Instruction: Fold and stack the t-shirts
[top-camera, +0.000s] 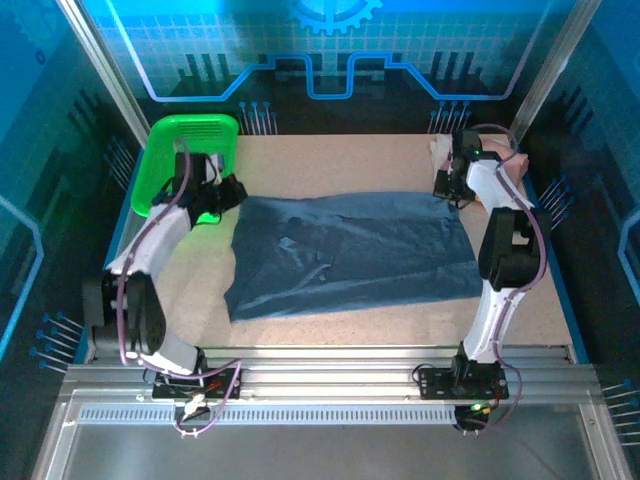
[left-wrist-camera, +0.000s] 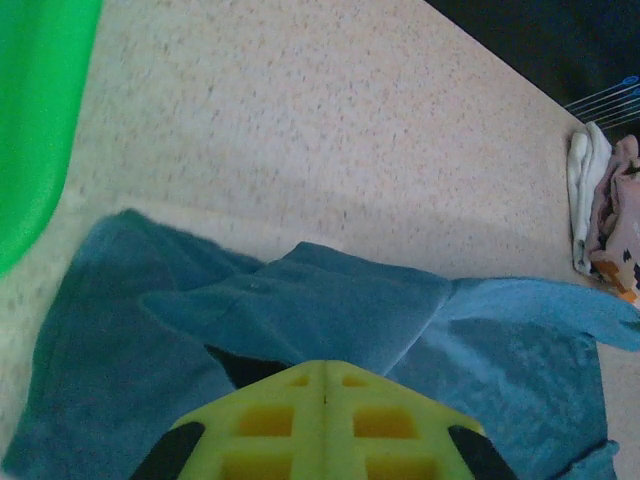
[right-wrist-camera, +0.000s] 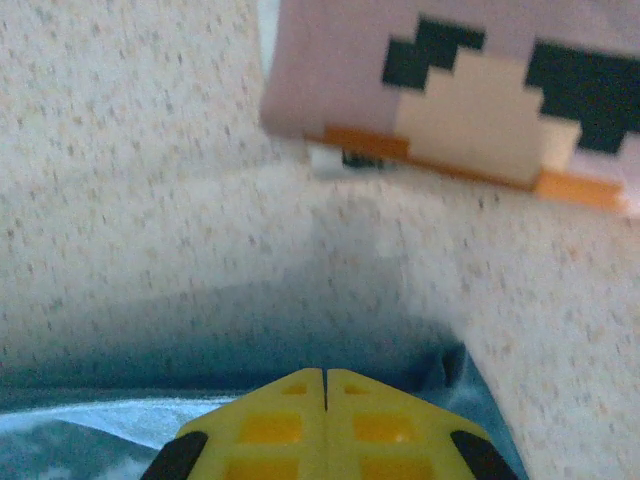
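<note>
The slate-blue t-shirt (top-camera: 350, 250) is seen spread flat across the middle of the table (top-camera: 330, 160), a few creases running through its centre. Its far left corner is met by the left gripper (top-camera: 232, 192), and its far right corner by the right gripper (top-camera: 447, 188), both arms being reached out from the near edge.

From the left wrist view, the left gripper (left-wrist-camera: 325, 375) is shown with its yellow fingers pressed together, only a hairline seam left between them. The slate-blue t-shirt (left-wrist-camera: 320, 300) is drawn up in a ridge to the tips, and a dark shadow is cast beneath the fold. The green basket (left-wrist-camera: 30, 120) is glimpsed at the left edge, just beside the cloth.

From the right wrist view, the right gripper (right-wrist-camera: 325, 378) is likewise closed tight, and the far edge of the slate-blue t-shirt (right-wrist-camera: 300, 340) is caught at its tips.

The pink t-shirt (top-camera: 508, 165) is left folded at the far right corner, just behind the right arm. Its blocky dark, cream and orange print (right-wrist-camera: 480, 90) is picked out clearly. The green basket (top-camera: 190, 135) is parked at the far left corner.
</note>
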